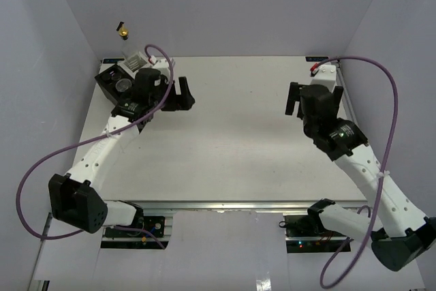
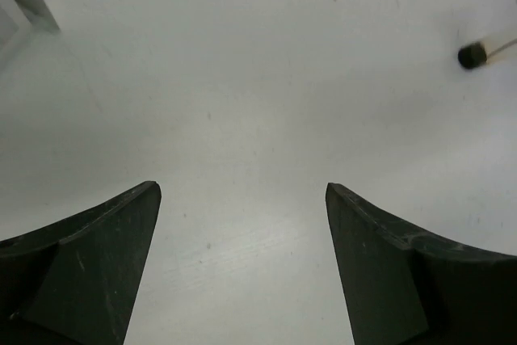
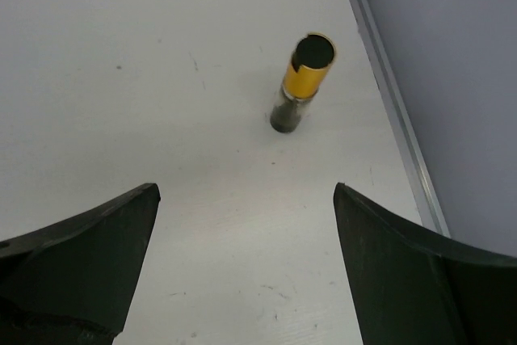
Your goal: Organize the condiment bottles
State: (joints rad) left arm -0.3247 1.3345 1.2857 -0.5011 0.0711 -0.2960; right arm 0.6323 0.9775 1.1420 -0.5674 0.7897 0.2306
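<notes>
A slim bottle [image 3: 301, 85] with a black cap and yellow collar stands upright near the table's right rail, well ahead of my right gripper [image 3: 246, 191], which is open and empty. In the top view the right gripper [image 1: 297, 100] is at the far right. My left gripper [image 1: 178, 95] is open and empty over bare table [image 2: 242, 191], just right of the rack. The tall clear bottle with the gold pourer [image 1: 123, 33] stands behind the rack. A round metal-topped shaker [image 1: 121, 85] sits in the black box. The brown spice jar is hidden.
The black rack box [image 1: 107, 81] and white rack box [image 1: 133, 63] stand at the far left corner, partly under the left arm. A metal rail [image 3: 396, 103] runs along the table's right edge by the wall. A small dark object [image 2: 472, 56] shows far off.
</notes>
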